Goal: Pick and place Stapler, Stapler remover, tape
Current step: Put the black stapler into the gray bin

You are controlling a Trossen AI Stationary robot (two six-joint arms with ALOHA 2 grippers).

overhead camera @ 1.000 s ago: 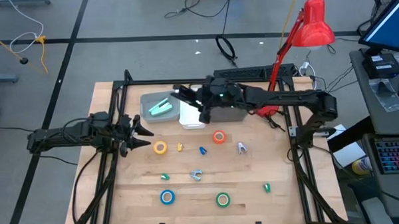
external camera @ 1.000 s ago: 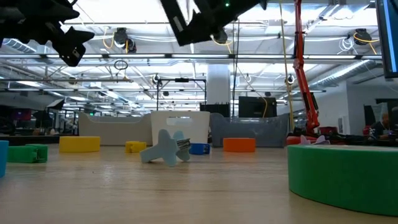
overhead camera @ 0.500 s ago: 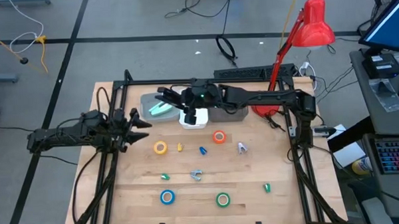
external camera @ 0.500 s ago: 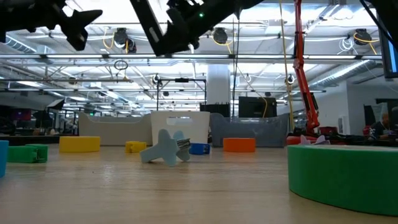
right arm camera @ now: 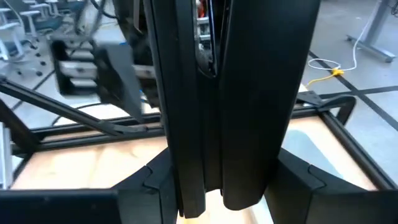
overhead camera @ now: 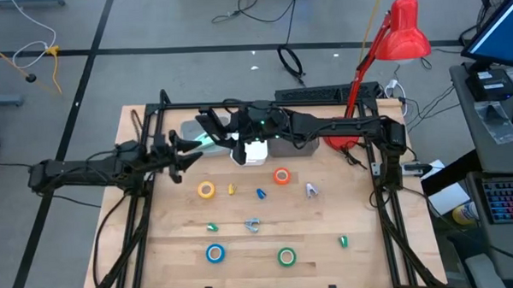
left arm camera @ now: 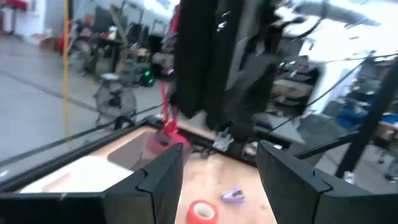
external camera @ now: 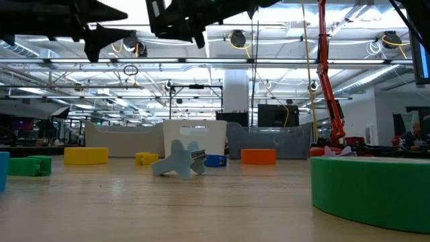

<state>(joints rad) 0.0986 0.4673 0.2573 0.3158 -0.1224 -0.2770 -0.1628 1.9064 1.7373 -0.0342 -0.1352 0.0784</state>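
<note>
The wooden table (overhead camera: 157, 250) has a black frame along its edges. Bare wood shows along its left side and far right corner, and between the two rows of loose items.

The right arm reaches across the far side to the left. Its claw (overhead camera: 215, 128) hangs high over the far left part of the table, above a grey tray (overhead camera: 190, 129), and is clamped on the stapler (right arm camera: 230, 93). The stapler is long, slim and black with a silvery strip down its middle. It stands lengthwise between the two fingers and fills the gap between them. It is well above the wood and touches nothing else.

The left arm comes in from the left edge. Its claw (overhead camera: 181, 153) hovers off the table just left of the right claw, close to it but apart. Its fingers are spread with nothing between them.

A white box (overhead camera: 253, 153) sits just right of the tray, under the right arm.

The four tape rolls lie flat and well apart. The yellow roll (overhead camera: 206, 190) and orange roll (overhead camera: 281, 176) are in the middle row. The blue roll (overhead camera: 214, 253) and green roll (overhead camera: 286, 257) are near the front edge.

A grey remover (overhead camera: 252, 224) lies between the two rows. A second remover (overhead camera: 311, 190) lies right of the orange roll. Small coloured bits are scattered among them, too small to tell what they are.
</note>
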